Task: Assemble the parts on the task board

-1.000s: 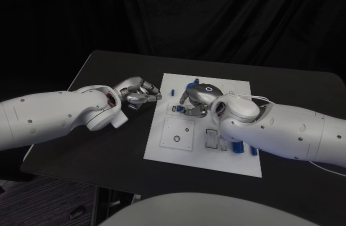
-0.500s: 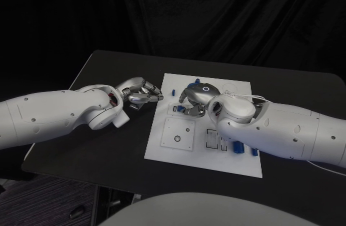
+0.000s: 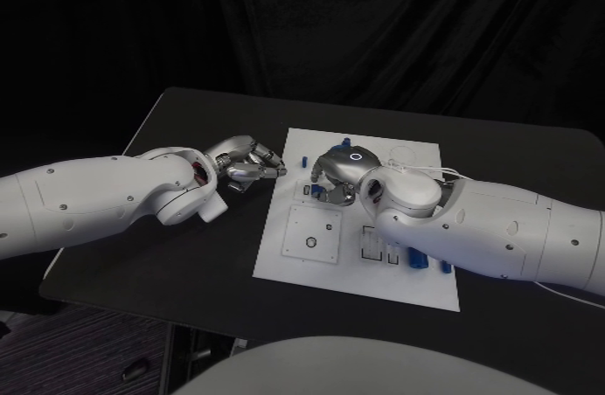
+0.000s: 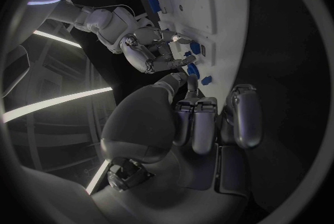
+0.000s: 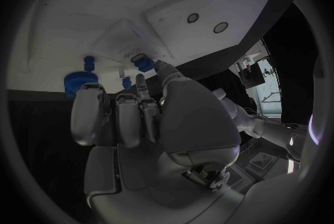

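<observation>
Change: since a second ago the right arm has been drawn a little toward the board's left side; little else has shifted.
Task board (image 3: 378,277): lies mid-table, blue parts on it near both hands.
Right hand (image 3: 336,178): fingers curled over the board's upper part; whether a part is pinched cannot be told.
Left hand (image 3: 247,163): fingers curled in, nothing seen held, just off the board's left edge.
Advice: the part should be lowered squarely and slowly.
Views: a blue gear-like part (image 5: 74,79) and a small blue block (image 5: 144,61) at the fingertips are shown by the right wrist view; in the head view they are partly hidden.
</observation>
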`<action>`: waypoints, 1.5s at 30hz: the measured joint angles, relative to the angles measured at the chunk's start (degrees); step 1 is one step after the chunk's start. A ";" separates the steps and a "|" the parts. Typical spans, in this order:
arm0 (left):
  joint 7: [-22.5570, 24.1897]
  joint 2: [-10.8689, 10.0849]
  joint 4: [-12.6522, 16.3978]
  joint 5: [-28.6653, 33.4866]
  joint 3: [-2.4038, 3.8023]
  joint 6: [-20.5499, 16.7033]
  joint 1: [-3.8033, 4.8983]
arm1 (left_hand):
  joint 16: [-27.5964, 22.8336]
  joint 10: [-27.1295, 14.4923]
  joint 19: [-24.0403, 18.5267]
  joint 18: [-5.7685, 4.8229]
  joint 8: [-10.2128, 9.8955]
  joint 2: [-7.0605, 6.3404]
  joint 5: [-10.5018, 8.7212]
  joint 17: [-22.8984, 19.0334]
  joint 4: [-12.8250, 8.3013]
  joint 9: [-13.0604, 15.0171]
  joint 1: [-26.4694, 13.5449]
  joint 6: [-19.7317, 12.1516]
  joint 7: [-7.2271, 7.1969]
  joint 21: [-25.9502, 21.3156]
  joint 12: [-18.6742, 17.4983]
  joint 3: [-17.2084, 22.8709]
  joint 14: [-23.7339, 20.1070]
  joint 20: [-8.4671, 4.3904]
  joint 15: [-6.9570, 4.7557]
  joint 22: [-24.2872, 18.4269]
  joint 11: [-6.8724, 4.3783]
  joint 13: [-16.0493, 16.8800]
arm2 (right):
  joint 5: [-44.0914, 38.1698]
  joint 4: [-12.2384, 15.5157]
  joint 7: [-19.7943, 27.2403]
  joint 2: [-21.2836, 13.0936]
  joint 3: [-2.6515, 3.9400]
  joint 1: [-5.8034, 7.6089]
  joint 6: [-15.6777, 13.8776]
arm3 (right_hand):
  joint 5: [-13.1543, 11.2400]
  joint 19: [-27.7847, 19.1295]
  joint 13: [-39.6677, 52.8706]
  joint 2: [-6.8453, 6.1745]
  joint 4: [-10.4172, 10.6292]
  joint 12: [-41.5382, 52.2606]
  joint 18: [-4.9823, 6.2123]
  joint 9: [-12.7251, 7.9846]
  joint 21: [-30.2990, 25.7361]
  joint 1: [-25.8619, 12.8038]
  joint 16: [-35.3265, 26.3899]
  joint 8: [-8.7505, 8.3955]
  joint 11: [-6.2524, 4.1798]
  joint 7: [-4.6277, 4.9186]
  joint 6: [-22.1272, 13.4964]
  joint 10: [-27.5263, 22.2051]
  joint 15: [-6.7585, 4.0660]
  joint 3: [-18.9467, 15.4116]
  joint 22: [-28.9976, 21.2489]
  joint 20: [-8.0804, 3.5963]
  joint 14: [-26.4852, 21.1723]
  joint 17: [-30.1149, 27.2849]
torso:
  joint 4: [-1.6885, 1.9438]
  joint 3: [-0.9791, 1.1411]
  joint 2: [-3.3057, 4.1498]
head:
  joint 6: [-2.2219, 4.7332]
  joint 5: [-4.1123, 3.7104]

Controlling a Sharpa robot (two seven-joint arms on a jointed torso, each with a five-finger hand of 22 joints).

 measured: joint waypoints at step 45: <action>0.33 1.18 -0.88 1.21 0.00 2.20 -0.83 | 0.00 -0.10 -0.77 0.00 -0.30 0.61 -12.73 0.00 4.31 -4.67 -6.04 -2.61 0.96 -1.45 0.00 -1.58 0.06 0.76 0.97 0.00 0.96 -0.01 | -0.44 1.24 4.29 -2.28 0.01 -1.10 -5.85 | 7.66 0.00 -0.01 -0.29 -7.44 -0.23 -0.01 4.44 -0.39 0.94 -0.46 8.21 -1.86 -1.04 4.51 0.00 -1.24 7.26 -0.01 -1.04 0.19 -0.01 | -0.02 -0.02 -0.02 | 0.00 1.53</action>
